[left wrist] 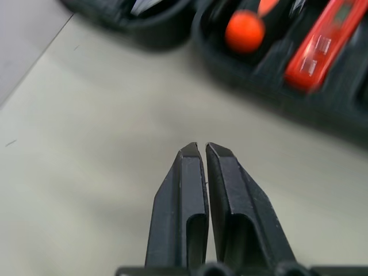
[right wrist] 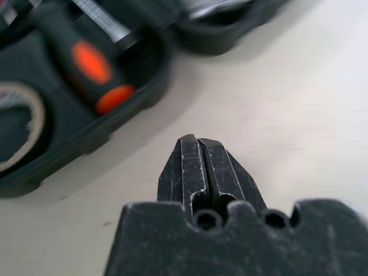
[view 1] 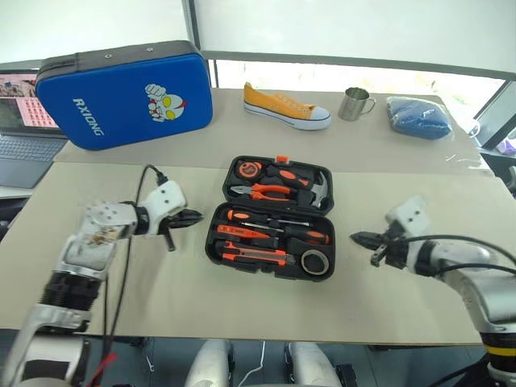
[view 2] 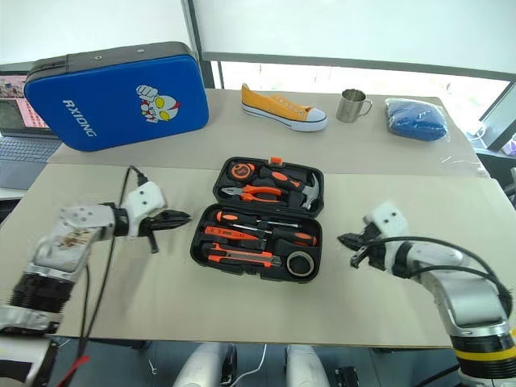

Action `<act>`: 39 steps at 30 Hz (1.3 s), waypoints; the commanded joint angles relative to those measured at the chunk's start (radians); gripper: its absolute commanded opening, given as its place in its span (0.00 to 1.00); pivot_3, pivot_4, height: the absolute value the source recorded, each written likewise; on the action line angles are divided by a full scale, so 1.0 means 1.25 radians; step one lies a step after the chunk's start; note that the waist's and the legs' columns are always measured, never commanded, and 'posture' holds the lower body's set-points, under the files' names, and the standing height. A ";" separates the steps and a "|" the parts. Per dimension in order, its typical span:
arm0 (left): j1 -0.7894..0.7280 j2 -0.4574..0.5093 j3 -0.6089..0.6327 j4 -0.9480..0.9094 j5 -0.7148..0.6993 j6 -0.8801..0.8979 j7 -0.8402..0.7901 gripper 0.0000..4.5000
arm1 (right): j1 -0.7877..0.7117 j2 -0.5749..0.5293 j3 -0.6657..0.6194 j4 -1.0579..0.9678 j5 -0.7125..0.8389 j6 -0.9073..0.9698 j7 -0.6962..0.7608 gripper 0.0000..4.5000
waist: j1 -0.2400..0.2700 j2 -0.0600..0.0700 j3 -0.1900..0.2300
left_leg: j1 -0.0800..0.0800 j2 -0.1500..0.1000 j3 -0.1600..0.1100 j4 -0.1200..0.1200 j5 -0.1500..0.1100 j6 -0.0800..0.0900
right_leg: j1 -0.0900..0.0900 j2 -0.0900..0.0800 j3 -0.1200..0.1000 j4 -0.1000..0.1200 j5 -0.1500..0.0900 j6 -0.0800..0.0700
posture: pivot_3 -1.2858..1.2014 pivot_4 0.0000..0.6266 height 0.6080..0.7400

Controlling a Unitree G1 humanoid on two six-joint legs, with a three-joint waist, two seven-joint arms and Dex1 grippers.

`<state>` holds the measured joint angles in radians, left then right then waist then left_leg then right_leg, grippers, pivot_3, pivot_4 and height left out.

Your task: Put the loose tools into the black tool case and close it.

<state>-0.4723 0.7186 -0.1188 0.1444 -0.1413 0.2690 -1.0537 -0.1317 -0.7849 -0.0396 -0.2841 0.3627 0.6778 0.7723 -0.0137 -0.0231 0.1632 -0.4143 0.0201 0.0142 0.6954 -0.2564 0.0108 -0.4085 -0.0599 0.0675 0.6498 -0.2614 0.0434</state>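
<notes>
— Closest to you, what sits on the near table?

— Your left gripper [view 1: 196, 217] hovers over bare tabletop just left of the black tool case [view 1: 272, 216], its fingers nearly pressed together with only a sliver between them, holding nothing. Your right gripper [view 1: 360, 239] hangs right of the case, fingers fully closed and empty.

— And behind, left to right?

— You have a laptop [view 1: 20, 129] at the far left, a blue RXIONG case [view 1: 121, 93] standing beside it, then an orange sneaker [view 1: 286, 106], a metal mug [view 1: 354, 103] and a blue cloth bundle [view 1: 418, 116]. None of them crowds the case.

— How does the case lie?

— Open flat, lid half away from you. Two screwdrivers [view 1: 258, 218], the utility knife [view 1: 250, 252] and the tester pen [view 1: 242, 233] lie in the near half, long axes running left to right; the tape roll [view 1: 315, 261] fills its right corner.
</notes>
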 commanded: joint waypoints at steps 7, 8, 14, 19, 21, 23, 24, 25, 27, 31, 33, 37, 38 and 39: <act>0.022 -0.010 -0.030 -0.054 0.026 -0.011 0.004 0.10 | -0.071 0.014 0.059 0.053 -0.067 -0.095 0.022 0.00 | 0.006 0.000 0.000 | 0.000 -0.001 0.000 0.000 0.000 0.000 | 0.000 0.000 0.000 0.000 0.000 0.000 | 0.52 0.24 1.00; 0.022 -0.010 -0.029 -0.054 0.026 -0.011 0.004 0.10 | -0.074 0.016 0.061 0.056 -0.069 -0.097 0.023 0.00 | 0.007 0.000 0.000 | 0.000 -0.001 0.000 0.000 0.000 0.000 | 0.000 0.000 0.000 0.000 0.000 0.000 | 0.52 0.24 1.00; 0.002 -0.010 -0.022 -0.014 0.027 -0.031 -0.004 0.10 | -0.098 0.030 0.077 0.058 -0.067 -0.117 0.052 0.00 | 0.003 0.000 0.000 | 0.000 -0.001 0.000 0.000 0.000 0.000 | 0.000 0.000 0.000 0.000 0.000 0.000 | 0.52 0.24 1.00; -0.003 -0.024 -0.031 -0.009 0.032 -0.043 -0.002 0.10 | -0.091 0.032 0.079 0.045 -0.061 -0.136 0.088 0.00 | 0.001 0.000 0.000 | 0.000 -0.001 0.000 0.000 0.000 0.000 | 0.000 0.000 0.000 0.000 0.000 0.000 | 0.52 0.24 1.00; -0.003 -0.027 -0.035 -0.006 0.036 -0.047 -0.004 0.10 | -0.088 0.030 0.081 0.044 -0.069 -0.145 0.094 0.00 | 0.000 0.000 0.000 | 0.000 -0.001 0.000 0.000 0.000 0.000 | 0.000 0.000 0.000 0.000 0.000 0.000 | 0.52 0.24 1.00; 0.001 -0.029 -0.039 -0.012 0.033 -0.051 -0.014 0.10 | -0.085 0.030 0.079 0.045 -0.071 -0.151 0.099 0.00 | 0.000 0.000 0.000 | 0.000 0.000 0.000 0.000 0.000 0.000 | 0.000 0.000 0.000 0.000 0.000 0.000 | 0.52 0.24 1.00; 0.004 -0.030 -0.040 -0.015 0.033 -0.052 -0.016 0.10 | -0.084 0.031 0.078 0.045 -0.071 -0.153 0.102 0.00 | 0.000 0.000 0.000 | 0.000 -0.001 0.000 0.000 0.000 0.000 | 0.000 0.000 0.000 0.000 0.000 0.000 | 0.52 0.24 1.00; 0.006 -0.031 -0.041 -0.016 0.033 -0.054 -0.018 0.10 | -0.083 0.032 0.077 0.045 -0.071 -0.156 0.104 0.00 | 0.000 0.000 0.000 | 0.000 0.000 0.000 0.000 0.000 0.000 | 0.000 0.000 0.000 0.000 0.000 0.000 | 0.52 0.24 1.00; 0.004 -0.038 -0.047 -0.006 0.046 -0.069 -0.009 0.10 | -0.081 0.030 0.080 0.046 -0.077 -0.168 0.111 0.00 | 0.000 0.000 0.000 | 0.000 -0.001 0.000 0.000 0.000 0.000 | 0.000 0.000 0.000 0.000 0.000 0.000 | 0.52 0.24 1.00; 0.010 -0.058 -0.051 -0.028 0.019 -0.065 -0.035 0.10 | -0.065 0.022 0.083 0.027 -0.072 -0.190 0.139 0.00 | 0.002 0.000 0.000 | 0.000 -0.001 0.000 0.000 0.000 0.000 | 0.000 0.000 0.000 0.000 0.000 0.000 | 0.52 0.24 1.00; 0.033 -0.052 -0.048 -0.082 -0.019 -0.039 -0.074 0.10 | -0.053 0.013 0.082 0.012 -0.068 -0.200 0.154 0.00 | 0.002 0.000 0.000 | 0.000 -0.001 0.000 0.000 0.000 0.000 | 0.000 0.000 0.000 0.000 0.000 0.000 | 0.52 0.24 1.00; 0.088 -0.015 -0.048 -0.180 -0.064 0.011 -0.137 0.10 | -0.021 -0.008 0.076 -0.005 -0.076 -0.234 0.178 0.00 | 0.001 0.000 0.000 | 0.000 -0.001 0.000 -0.001 0.000 0.000 | 0.000 0.000 0.000 0.000 0.000 0.000 | 0.52 0.24 1.00; 0.104 -0.002 -0.049 -0.204 -0.073 0.025 -0.151 0.10 | -0.011 -0.013 0.072 -0.011 -0.076 -0.241 0.183 0.00 | 0.001 0.000 0.000 | 0.000 0.000 0.000 -0.001 0.000 0.000 | 0.000 0.000 0.000 0.000 0.000 0.000 | 0.52 0.24 1.00; 0.129 0.016 -0.053 -0.229 -0.072 0.026 -0.163 0.10 | 0.005 -0.021 0.066 -0.022 -0.072 -0.246 0.188 0.00 | 0.001 0.000 0.000 | 0.000 0.000 0.000 -0.001 0.000 0.000 | 0.000 0.000 0.000 0.000 0.000 0.000 | 0.52 0.24 1.00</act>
<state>-0.3276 0.7450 -0.1563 -0.0301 -0.1687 0.3054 -1.2030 -0.1360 -0.8199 0.0222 -0.2032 0.2336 0.4288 0.9548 -0.0126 -0.0229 0.1631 -0.4140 0.0198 0.0137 0.6945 -0.2566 0.0109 -0.4082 -0.0605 0.0676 0.6493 -0.2612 0.0436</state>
